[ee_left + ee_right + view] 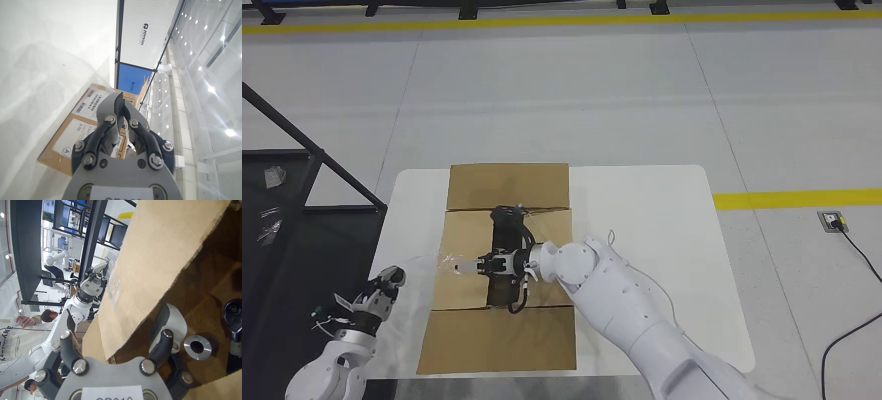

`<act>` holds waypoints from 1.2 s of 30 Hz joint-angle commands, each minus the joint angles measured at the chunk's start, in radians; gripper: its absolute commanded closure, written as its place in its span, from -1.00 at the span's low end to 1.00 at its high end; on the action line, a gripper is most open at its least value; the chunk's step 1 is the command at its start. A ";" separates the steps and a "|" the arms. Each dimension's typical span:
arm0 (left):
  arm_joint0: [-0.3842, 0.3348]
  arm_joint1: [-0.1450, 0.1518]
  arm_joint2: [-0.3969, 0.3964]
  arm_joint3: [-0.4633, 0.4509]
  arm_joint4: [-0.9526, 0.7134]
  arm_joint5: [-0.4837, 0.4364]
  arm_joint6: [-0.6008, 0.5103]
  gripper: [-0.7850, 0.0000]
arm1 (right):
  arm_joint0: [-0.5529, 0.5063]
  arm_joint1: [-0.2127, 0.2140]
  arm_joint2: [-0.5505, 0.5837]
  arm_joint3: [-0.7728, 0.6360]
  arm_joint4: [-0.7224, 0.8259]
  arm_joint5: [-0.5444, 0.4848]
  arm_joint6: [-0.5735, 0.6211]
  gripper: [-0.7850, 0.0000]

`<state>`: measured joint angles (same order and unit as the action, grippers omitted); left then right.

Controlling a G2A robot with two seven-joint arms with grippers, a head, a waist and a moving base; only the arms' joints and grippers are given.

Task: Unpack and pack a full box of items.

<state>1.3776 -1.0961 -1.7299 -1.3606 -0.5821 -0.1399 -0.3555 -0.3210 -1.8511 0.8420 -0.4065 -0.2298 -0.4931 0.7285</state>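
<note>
On the white table (662, 225), top view: the cardboard box (510, 186) stands open with its flaps folded outward. The right gripper (472, 265) is over the box's left side, near the dark opening. The left gripper (392, 277) is over the table's left edge, well apart from the box. A strip of clear plastic film (430, 264) spans the space between the two grippers.

Left wrist view: the left gripper's fingers are closed, pads meeting at the tips. Whether they pinch the film cannot be told. The labelled side of the box is beyond the fingertips.

Right wrist view: the right gripper is spread wide and grips nothing. One finger is outside a cardboard flap and the other inside the box, so the flap edge passes between them. A metal ring (197, 347) lies on the box floor just beside the inner finger. A black ratchet head (233, 313) lies near the ring.
</note>
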 commanded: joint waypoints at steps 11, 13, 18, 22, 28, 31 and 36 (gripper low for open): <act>0.003 0.000 -0.017 0.034 -0.008 0.023 -0.048 0.30 | 0.000 0.003 0.009 0.000 -0.004 -0.001 0.003 -1.00; 0.016 0.002 -0.031 0.032 -0.014 0.030 -0.076 -0.72 | -0.001 0.004 0.011 -0.003 -0.006 -0.001 0.002 -1.00; 0.062 0.010 -0.068 0.001 -0.002 0.057 -0.149 -1.00 | -0.006 0.008 0.015 -0.011 -0.012 0.000 0.001 -1.00; 0.070 0.013 -0.079 -0.019 -0.012 0.085 -0.190 -1.00 | -0.008 0.010 0.015 -0.034 -0.026 -0.005 -0.009 -1.00; 0.020 0.009 -0.041 -0.002 -0.031 0.126 -0.200 -1.00 | -0.019 0.012 0.011 -0.078 -0.049 0.012 -0.020 -1.00; -0.022 0.005 -0.008 0.038 -0.031 0.150 -0.191 -1.00 | -0.027 0.016 0.013 -0.093 -0.059 0.020 -0.021 -1.00; -0.076 -0.003 0.031 0.101 -0.049 0.140 -0.160 -1.00 | -0.043 0.024 0.019 -0.117 -0.074 0.026 -0.022 -1.00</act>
<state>1.3117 -1.0960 -1.7082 -1.2718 -0.6195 0.0095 -0.5322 -0.3608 -1.8291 0.8591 -0.5184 -0.3004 -0.4686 0.7058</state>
